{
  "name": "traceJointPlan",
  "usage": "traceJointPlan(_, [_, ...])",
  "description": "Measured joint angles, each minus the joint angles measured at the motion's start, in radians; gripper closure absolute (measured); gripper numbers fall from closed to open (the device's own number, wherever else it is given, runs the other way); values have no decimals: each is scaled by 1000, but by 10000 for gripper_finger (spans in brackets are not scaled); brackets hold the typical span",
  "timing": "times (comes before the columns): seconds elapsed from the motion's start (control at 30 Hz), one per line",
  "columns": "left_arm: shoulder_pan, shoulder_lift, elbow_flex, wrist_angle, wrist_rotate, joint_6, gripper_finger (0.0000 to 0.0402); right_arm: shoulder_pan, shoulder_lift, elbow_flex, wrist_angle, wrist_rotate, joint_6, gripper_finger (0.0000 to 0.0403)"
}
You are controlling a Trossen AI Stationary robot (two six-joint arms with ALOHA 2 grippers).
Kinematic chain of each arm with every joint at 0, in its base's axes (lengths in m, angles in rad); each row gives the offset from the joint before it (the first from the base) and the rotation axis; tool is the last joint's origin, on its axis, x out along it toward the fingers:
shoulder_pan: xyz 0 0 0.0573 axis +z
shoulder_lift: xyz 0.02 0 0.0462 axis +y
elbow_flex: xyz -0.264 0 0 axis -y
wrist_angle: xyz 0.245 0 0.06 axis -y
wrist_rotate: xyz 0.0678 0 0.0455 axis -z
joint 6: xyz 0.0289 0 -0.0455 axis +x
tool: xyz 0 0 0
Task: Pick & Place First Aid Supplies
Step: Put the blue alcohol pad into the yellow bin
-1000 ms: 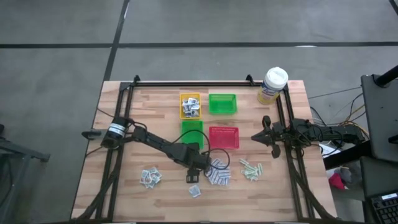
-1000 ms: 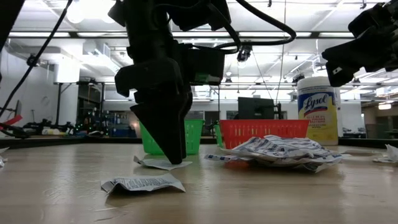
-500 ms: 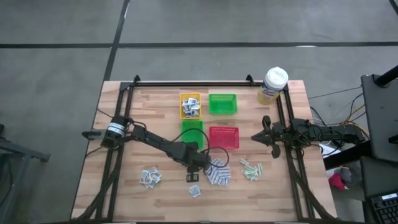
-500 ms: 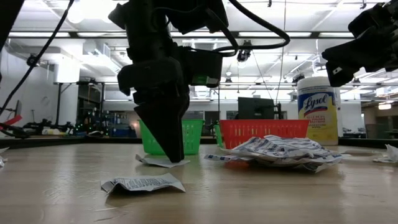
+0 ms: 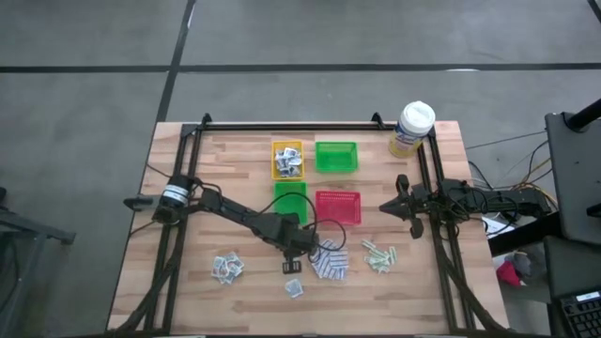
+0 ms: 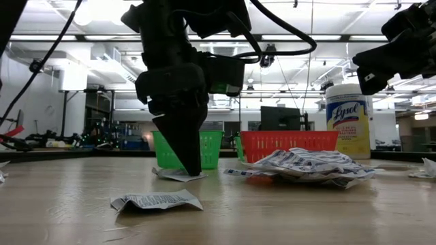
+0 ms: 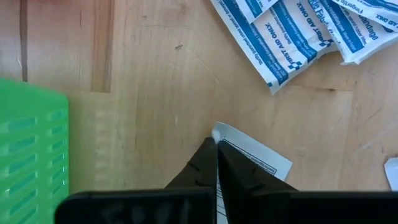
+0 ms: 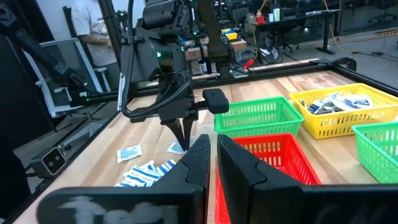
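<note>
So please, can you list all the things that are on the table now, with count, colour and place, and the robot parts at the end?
Trays: four, one yellow and one green in the far row, one green and one red in front of them.
Packets in yellow tray: several, white-grey.
Blue-and-white pads: a pile, near the red tray.
Green strips: a few, pale green, right of the pile.
Sachets: a small group, white-grey, front left; one more lies alone at the front.
Canister: one, yellow with white lid, far right corner.
Left gripper: shut on a white sachet beside the pile.
Right gripper: shut, waiting at the right side.
</note>
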Motion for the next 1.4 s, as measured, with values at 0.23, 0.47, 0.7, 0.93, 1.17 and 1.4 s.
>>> traceJointPlan(0.23, [17, -11, 18, -12, 8, 2, 401, 0, 0, 0, 0, 0, 0, 374])
traceJointPlan(0.47, [38, -91, 53, -50, 12, 5, 401, 0, 1, 0, 0, 0, 0, 374])
traceJointPlan(0.7, [46, -170, 76, -139, 96, -98, 401, 0, 0, 0, 0, 0, 0, 374])
traceJointPlan(0.93, [58, -199, 126, -137, 75, -168, 401, 0, 0, 0, 0, 0, 0, 374])
traceJointPlan(1.17, [69, -200, 172, -137, 75, -181, 401, 0, 0, 0, 0, 0, 0, 374])
traceJointPlan(1.4, [76, -200, 183, -139, 72, -202, 401, 0, 0, 0, 0, 0, 0, 374])
